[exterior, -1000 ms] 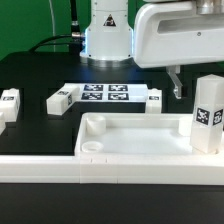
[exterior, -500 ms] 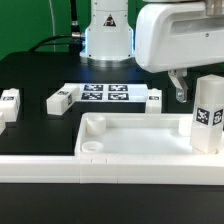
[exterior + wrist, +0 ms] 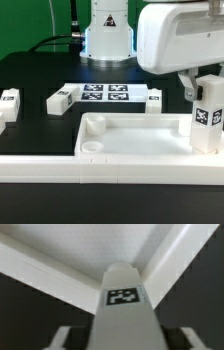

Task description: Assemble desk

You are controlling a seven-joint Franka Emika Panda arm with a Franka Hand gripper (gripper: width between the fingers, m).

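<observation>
The white desk top (image 3: pixel 86 140) lies rim-up at the front of the black table. One white leg (image 3: pixel 208 122) stands upright at its corner on the exterior view's right, with a tag on its face. My gripper (image 3: pixel 191 88) hangs at the top of that leg, with its fingers on either side of it. In the wrist view the gripper (image 3: pixel 122 334) straddles the leg (image 3: pixel 124 308), with a dark finger on each side. Its fingers (image 3: pixel 63 336) are closed on the leg. The desk top's inner corner (image 3: pixel 150 258) shows beyond the leg.
Three loose legs lie on the table: one at the exterior view's far left (image 3: pixel 10 100), one left of the marker board (image 3: pixel 62 99), and one right of it (image 3: pixel 153 99). The marker board (image 3: pixel 105 94) lies in the middle. A long white rail (image 3: pixel 40 168) runs along the front.
My gripper has stayed at the top of the upright leg, turned, and closed its fingers on it. The leg and the desk top have not moved.
</observation>
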